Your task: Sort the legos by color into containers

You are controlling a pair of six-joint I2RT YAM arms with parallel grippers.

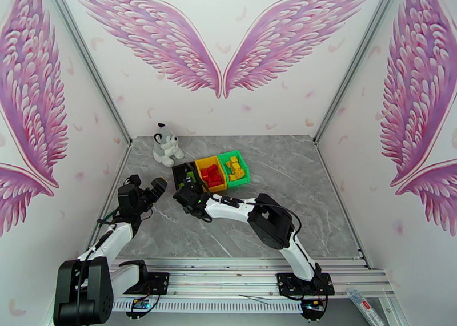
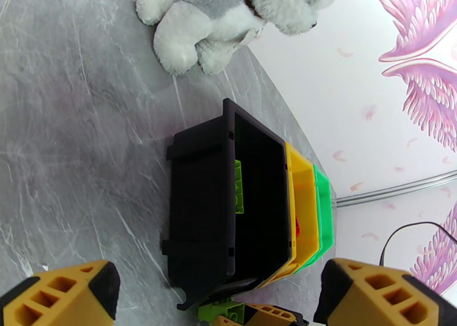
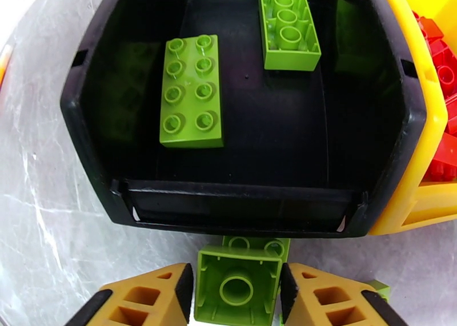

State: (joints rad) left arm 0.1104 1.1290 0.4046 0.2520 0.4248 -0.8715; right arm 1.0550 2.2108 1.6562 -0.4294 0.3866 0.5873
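A green brick (image 3: 237, 290) sits just outside the black bin (image 3: 240, 207), right at its near wall. It is turned so its hollow underside faces up toward the wrist. The right pincer (image 3: 236, 284) is clenched on it, one pad pressed against each side; I can't tell whether the brick is off the worktop (image 1: 274, 218) or resting on it. Another green piece (image 3: 255, 244) peeks out between that brick and the bin's wall. Inside the black bin lie two green bricks (image 3: 191, 90), one studs up by the left wall, the other upside down toward the far end, well apart from each other. Touching the black bin's right side is the yellow bin (image 1: 200, 164), which holds red bricks (image 1: 212, 176), and beyond that, also side by side, the green bin (image 1: 247, 163) with yellow bricks (image 1: 235, 167) in it. Out to the left of the black bin, the left pincer (image 2: 220, 290) hangs above the worktop with its fingers spread wide and nothing between them, aimed toward the bin's side. Past the black bin, toward the back wall, a grey-white plush toy (image 1: 165, 144) sits on the worktop.
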